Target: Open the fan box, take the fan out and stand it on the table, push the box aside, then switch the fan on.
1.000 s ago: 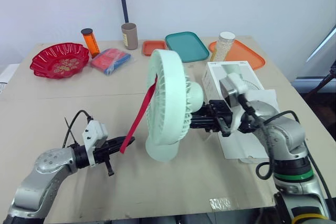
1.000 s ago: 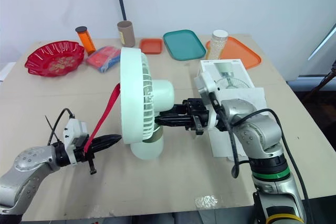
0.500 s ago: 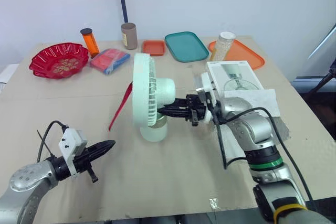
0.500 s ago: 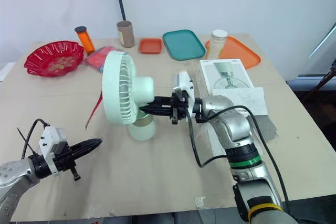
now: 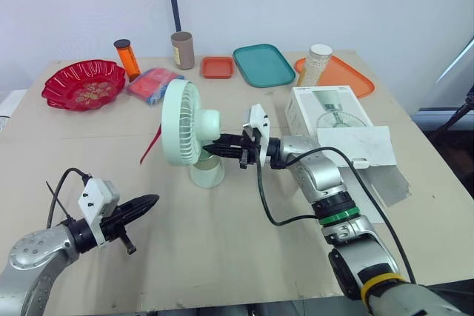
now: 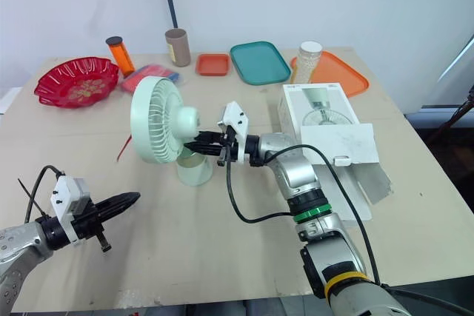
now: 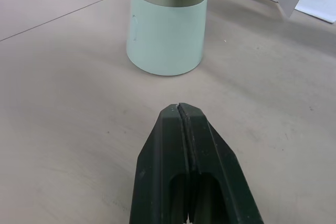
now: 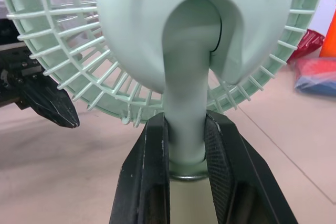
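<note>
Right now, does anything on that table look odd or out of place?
A red strap dangles at the front of the fan, which stands upright with the right gripper clamped on its neck. The box lies open to the fan's right, flap splayed flat. Nothing looks spilled or broken.

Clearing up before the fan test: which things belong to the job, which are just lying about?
Job: fan, fan box, right gripper on its neck.
Lying about: red bowl, orange bottle, cardboard tube, small orange tray, teal tray, orange tray, white jar, packet.
</note>
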